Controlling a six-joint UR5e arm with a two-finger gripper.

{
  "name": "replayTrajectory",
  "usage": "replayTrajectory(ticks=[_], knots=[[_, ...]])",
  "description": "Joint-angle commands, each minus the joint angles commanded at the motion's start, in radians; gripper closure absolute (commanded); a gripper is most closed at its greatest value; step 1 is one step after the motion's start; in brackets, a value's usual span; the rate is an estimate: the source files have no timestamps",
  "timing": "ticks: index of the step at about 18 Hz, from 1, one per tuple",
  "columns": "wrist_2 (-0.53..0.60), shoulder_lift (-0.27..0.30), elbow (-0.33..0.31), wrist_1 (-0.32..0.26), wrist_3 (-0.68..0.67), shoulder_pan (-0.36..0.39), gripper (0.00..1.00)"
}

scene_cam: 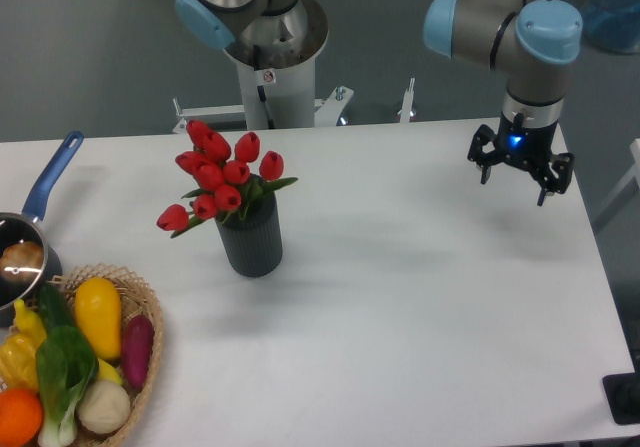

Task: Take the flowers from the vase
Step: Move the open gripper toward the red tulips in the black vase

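The flowers (218, 175), a bunch of red tulip buds with green leaves, stand in the vase (251, 239), a dark grey ribbed cylinder left of the table's middle. The buds lean up and to the left of the vase mouth. My gripper (520, 174) hangs above the table's far right part, well to the right of the vase and apart from it. Its fingers are spread, open and empty, and a blue light glows on its body.
A wicker basket (146, 367) of colourful vegetables sits at the front left corner. A blue-handled steel saucepan (22, 249) stands at the left edge behind it. The robot's base column (270, 77) rises behind the table's far edge. The white table (420, 307) ends at the right near the gripper.
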Motion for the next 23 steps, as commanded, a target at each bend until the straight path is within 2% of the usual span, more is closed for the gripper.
replayTrajectory(ticks=[6, 11, 14, 16, 19, 23], knots=[[0.008, 0.009, -0.009, -0.002, -0.014, 0.000, 0.00], [0.000, 0.093, -0.175, 0.005, -0.006, 0.047, 0.00], [0.003, 0.143, -0.227, -0.006, -0.014, 0.038, 0.00], [-0.002, 0.184, -0.239, -0.015, -0.028, 0.035, 0.00], [-0.015, 0.239, -0.256, -0.073, -0.061, 0.037, 0.00], [-0.109, 0.304, -0.258, -0.168, -0.066, 0.035, 0.00]])
